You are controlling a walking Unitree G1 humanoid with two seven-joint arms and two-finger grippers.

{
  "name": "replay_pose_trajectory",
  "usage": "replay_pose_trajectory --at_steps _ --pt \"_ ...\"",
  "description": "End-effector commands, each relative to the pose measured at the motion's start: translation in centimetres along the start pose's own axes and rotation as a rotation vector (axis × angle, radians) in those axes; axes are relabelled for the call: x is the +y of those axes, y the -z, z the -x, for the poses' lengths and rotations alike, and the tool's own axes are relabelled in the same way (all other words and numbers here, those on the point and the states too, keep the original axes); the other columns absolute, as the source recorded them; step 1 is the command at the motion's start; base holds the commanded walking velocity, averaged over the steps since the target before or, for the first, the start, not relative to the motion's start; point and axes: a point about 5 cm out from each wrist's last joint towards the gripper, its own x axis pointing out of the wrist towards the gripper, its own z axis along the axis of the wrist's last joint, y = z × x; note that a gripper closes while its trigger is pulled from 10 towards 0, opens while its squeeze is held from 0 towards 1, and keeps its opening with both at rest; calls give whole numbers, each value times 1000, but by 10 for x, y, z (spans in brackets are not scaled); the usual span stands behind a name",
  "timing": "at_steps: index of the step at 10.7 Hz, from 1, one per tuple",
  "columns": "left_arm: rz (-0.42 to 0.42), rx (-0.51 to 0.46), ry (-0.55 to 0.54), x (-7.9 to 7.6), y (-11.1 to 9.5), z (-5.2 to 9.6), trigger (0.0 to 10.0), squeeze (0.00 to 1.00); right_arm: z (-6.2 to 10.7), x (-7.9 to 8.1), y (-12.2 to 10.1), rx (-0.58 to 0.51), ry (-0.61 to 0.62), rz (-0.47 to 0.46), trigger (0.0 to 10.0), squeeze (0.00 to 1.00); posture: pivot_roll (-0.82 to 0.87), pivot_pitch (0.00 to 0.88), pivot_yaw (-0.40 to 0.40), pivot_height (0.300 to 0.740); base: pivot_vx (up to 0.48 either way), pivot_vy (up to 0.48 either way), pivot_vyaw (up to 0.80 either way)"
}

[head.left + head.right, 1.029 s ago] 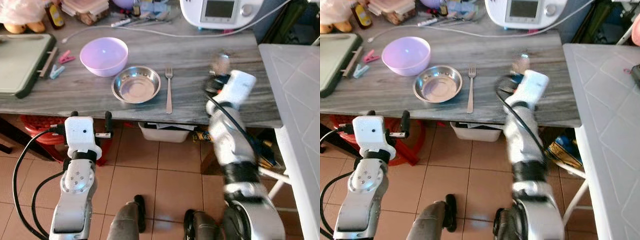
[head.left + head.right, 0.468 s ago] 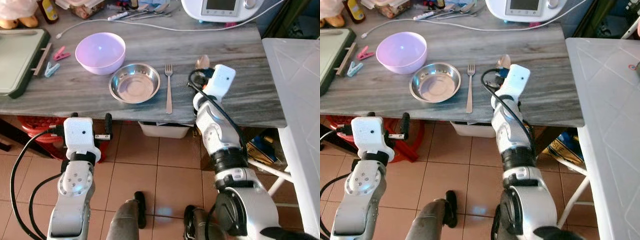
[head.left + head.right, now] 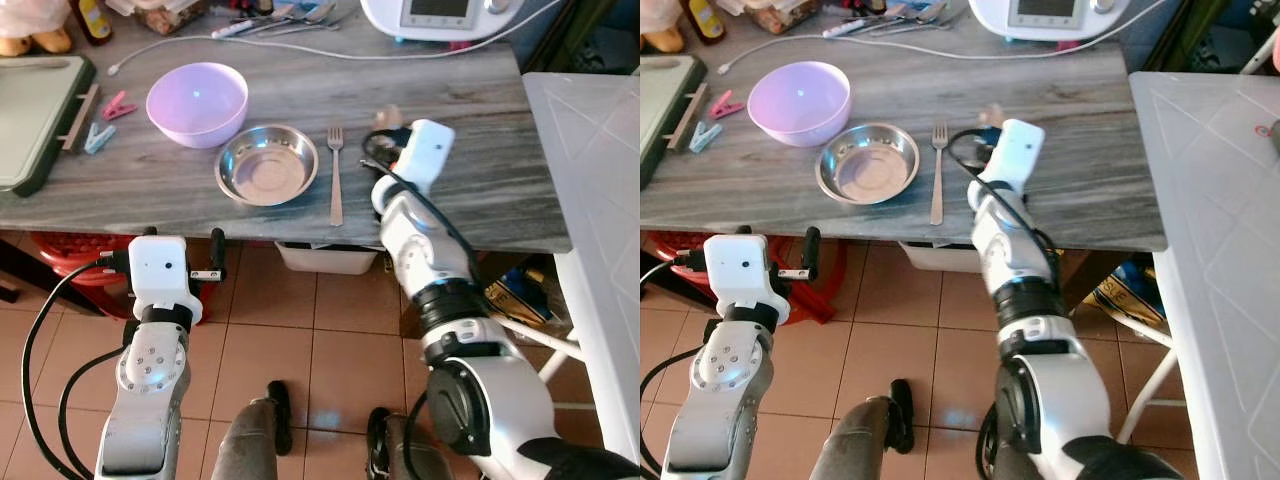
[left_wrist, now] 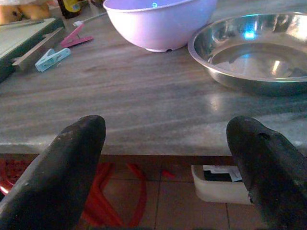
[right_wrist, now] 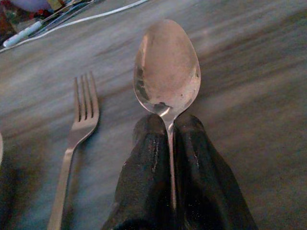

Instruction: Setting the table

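Left gripper (image 4: 163,158), jaws spread wide and empty, is at the near edge of the grey table (image 3: 500,190), about level with its top. Right gripper (image 5: 169,125), jaws clamped on the spoon (image 5: 167,67) handle, holds it over the tabletop just right of the fork (image 3: 337,175); steel dish (image 3: 267,164) and purple bowl (image 3: 197,103) lie farther left.
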Motion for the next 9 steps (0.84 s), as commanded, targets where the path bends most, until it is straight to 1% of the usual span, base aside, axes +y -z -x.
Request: replay_pose_trajectory --at_steps 1,3,8,9 --pt "-3 5 5 1 0 3 10000 0 2 2 17 82 -4 -3 10000 0 110 306 41 740 0 0 0" --pt "7 6 8 -2 1 3 10000 0 4 7 21 96 -12 1 10000 0 100 305 35 740 0 0 0" --pt "15 7 7 -4 1 2 10000 0 7 7 27 132 -19 5 10000 0 92 307 27 740 0 0 0" --pt "16 7 7 -5 1 2 10000 0 7 7 27 133 -22 2 10000 722 92 307 26 740 0 0 0"
